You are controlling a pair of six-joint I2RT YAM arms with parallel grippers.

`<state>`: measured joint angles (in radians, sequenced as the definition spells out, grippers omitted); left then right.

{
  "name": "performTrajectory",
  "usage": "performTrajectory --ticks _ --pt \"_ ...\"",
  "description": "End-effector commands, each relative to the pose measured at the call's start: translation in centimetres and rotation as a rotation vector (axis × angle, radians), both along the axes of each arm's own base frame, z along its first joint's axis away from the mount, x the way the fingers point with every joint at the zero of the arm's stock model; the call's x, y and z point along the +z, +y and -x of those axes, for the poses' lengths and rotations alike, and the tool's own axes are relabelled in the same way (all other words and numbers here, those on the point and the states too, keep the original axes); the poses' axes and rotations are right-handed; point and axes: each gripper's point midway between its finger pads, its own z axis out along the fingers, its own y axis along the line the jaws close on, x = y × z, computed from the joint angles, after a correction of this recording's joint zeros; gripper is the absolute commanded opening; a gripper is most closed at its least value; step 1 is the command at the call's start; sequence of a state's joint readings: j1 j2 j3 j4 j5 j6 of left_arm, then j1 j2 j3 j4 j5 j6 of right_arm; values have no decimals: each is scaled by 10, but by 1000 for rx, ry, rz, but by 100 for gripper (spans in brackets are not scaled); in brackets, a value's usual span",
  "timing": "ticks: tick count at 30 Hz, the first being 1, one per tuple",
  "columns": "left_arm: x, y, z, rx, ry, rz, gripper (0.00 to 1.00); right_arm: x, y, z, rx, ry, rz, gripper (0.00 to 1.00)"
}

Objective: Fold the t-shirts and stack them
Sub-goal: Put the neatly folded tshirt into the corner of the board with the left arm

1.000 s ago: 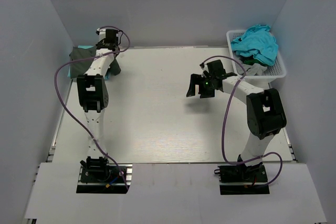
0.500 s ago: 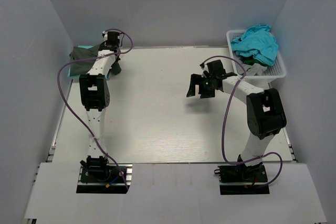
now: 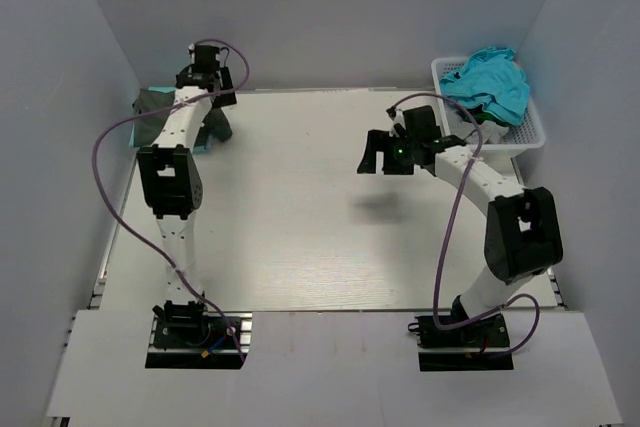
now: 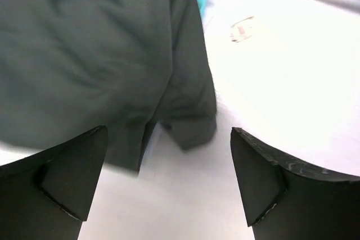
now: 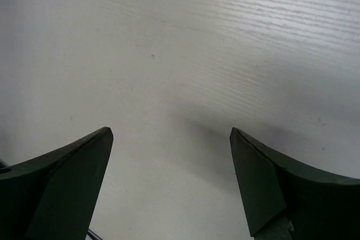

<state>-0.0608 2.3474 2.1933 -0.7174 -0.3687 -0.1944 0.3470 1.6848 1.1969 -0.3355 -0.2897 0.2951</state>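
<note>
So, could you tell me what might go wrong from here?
The left hand hangs open right above the dark shirt, whose loose flap trails onto the table; pulling away could snag it. The turquoise shirts are heaped above the basket rim, so the right hand may drag several out.

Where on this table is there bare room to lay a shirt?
The middle of the table, between both arms, nearer than the right gripper, is bare. Crowded: the dark t-shirt at far left, the basket at far right.
</note>
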Motion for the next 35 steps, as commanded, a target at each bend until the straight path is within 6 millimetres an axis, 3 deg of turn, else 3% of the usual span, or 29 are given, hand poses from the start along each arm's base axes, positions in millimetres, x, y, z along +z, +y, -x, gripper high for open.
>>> performTrajectory --ticks 1,2,3,5,7,8,9,11,13,18,24,35 --pt "136 -8 31 -32 -218 69 100 52 2 -10 -1 -166 -57 91" --pt "162 -13 48 -51 -255 97 100 60 2 -7 -1 -186 -67 91" --pt "151 -18 62 -52 -213 106 100 64 -1 -5 -16 -202 -78 91" --pt "149 -22 100 -30 -177 138 100 75 -3 -3 -43 -233 -86 91" --pt "148 -24 125 -4 -173 179 100 83 -8 1 -75 -252 -108 91" --pt "124 -21 144 42 -122 195 100 83 -8 2 -83 -255 -111 91" --pt "146 -21 160 50 -187 215 100 85 -11 7 -93 -266 -123 91" --pt "139 -22 178 87 -212 259 100 79 -9 13 -101 -251 -135 91" --pt "164 -24 191 50 -303 273 100 79 -12 15 -111 -257 -145 91" --pt "172 -23 204 45 -346 277 100 78 -13 21 -112 -247 -140 91" --pt "162 -31 199 6 -318 300 100 85 -19 22 -138 -277 -137 91" --pt "162 -36 194 -17 -325 320 100 102 -20 28 -124 -359 -165 91"
